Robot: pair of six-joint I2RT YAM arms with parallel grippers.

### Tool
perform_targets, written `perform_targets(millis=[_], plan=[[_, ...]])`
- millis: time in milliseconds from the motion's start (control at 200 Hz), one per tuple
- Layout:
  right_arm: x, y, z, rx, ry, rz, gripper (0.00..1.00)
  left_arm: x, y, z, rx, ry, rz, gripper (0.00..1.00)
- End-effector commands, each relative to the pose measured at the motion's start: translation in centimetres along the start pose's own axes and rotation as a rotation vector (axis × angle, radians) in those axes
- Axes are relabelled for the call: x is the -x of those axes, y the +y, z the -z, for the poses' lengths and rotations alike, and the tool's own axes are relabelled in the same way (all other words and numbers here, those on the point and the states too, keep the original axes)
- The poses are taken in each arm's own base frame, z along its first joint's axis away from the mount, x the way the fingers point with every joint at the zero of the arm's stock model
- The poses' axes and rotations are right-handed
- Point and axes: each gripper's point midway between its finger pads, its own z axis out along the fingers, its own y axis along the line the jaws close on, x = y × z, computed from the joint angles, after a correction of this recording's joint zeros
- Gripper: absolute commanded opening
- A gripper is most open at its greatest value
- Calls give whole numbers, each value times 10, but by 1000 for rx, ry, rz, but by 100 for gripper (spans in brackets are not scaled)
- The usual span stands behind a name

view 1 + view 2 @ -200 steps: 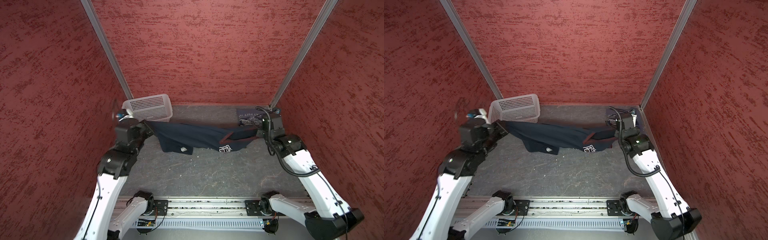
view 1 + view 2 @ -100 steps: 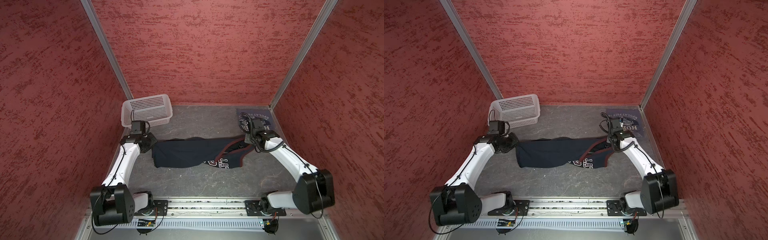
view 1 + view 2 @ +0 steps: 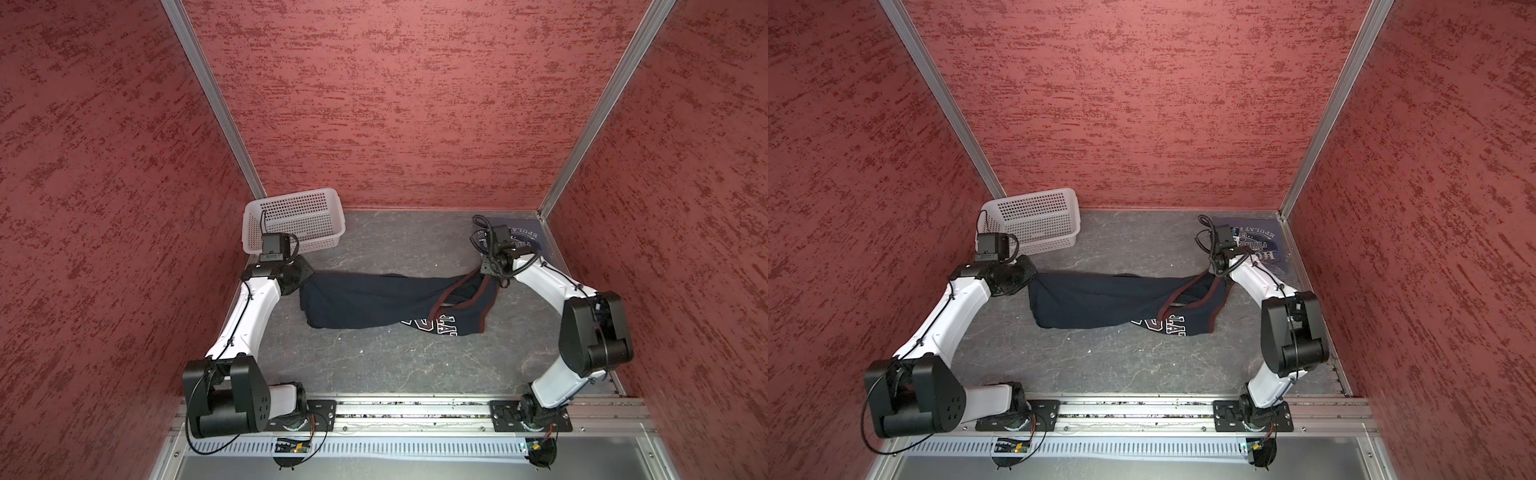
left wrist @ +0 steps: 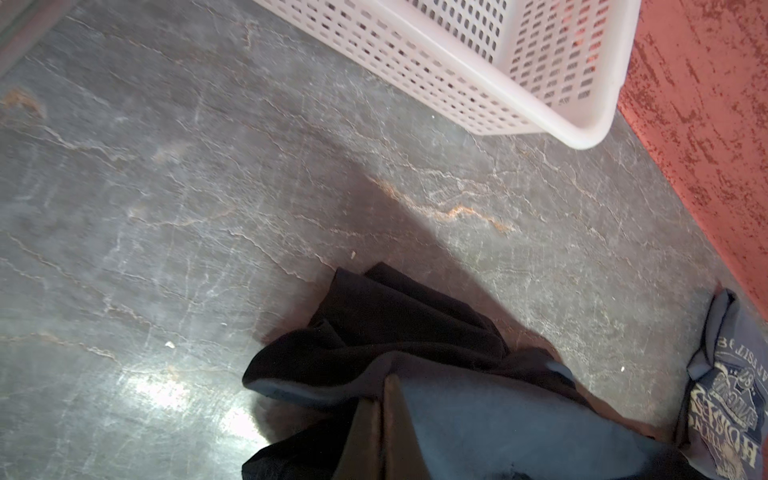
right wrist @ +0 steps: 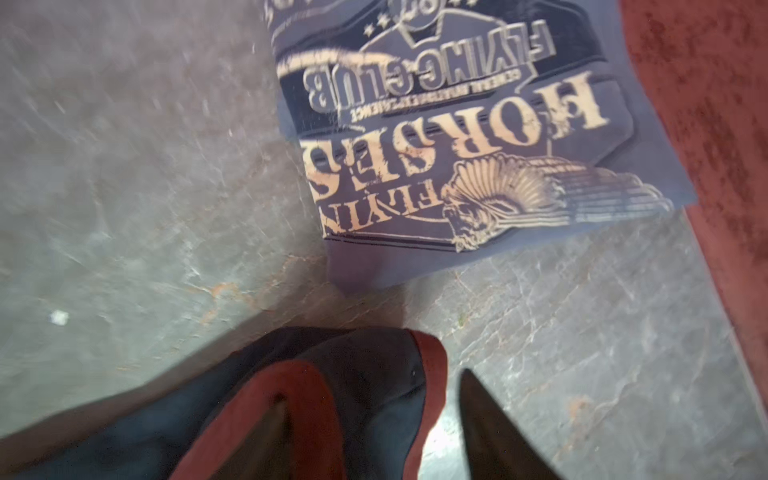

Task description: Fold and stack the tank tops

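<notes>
The navy tank top (image 3: pixel 374 299) (image 3: pixel 1100 299) with maroon trim lies in a long bunched band across the middle of the table, white lettering showing at its near right. My left gripper (image 3: pixel 301 284) (image 4: pixel 382 399) is shut on its left end (image 4: pixel 395 324). At the right end, my right gripper (image 3: pixel 482 276) (image 5: pixel 374 415) stands open, and the maroon-trimmed strap (image 5: pixel 365 374) lies loose over one finger (image 5: pixel 282 419). The grey-blue tank top (image 3: pixel 528 241) (image 3: pixel 1262 245) (image 5: pixel 478 124) lies folded flat in the back right corner, printed side up, partly hidden by my right wrist.
A white perforated basket (image 3: pixel 295 220) (image 3: pixel 1034 220) (image 4: pixel 498 62) stands in the back left corner, just behind my left wrist. Red walls (image 3: pixel 395 104) close in the back and both sides. The dark stone tabletop (image 3: pixel 374 365) runs to the rail at the front.
Both arms came down from holding the navy top stretched in the air, laying it on the table. The right gripper has opened and let go of the strap.
</notes>
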Motion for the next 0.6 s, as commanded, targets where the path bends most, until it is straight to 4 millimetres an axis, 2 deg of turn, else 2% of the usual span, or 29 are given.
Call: perform_targets(millis=[0,25,40,95,220,331,431,516,596], plan=[[6,-10,39,26,-55,-20,67,8,2,-3,8,-24,-2,0],[1,-6,41,47,-45,-17,68,7,2,-3,8,-23,-1,0],[2,-4,52,73,-62,-23,68,8,2,-3,6,-24,-1,0],[-8,7,67,132,-59,-10,70,8,2,-3,3,-26,-2,0],[-31,28,85,244,-20,15,70,7,2,-5,-4,-18,3,0],[-60,77,101,486,38,14,65,5,2,-6,-8,-14,2,0],[-94,123,109,635,115,28,62,4,3,-7,-7,-13,5,0],[-113,146,111,720,153,14,61,3,3,-6,-12,-13,7,0],[-126,156,108,749,174,5,60,3,4,-6,-7,-11,6,0]])
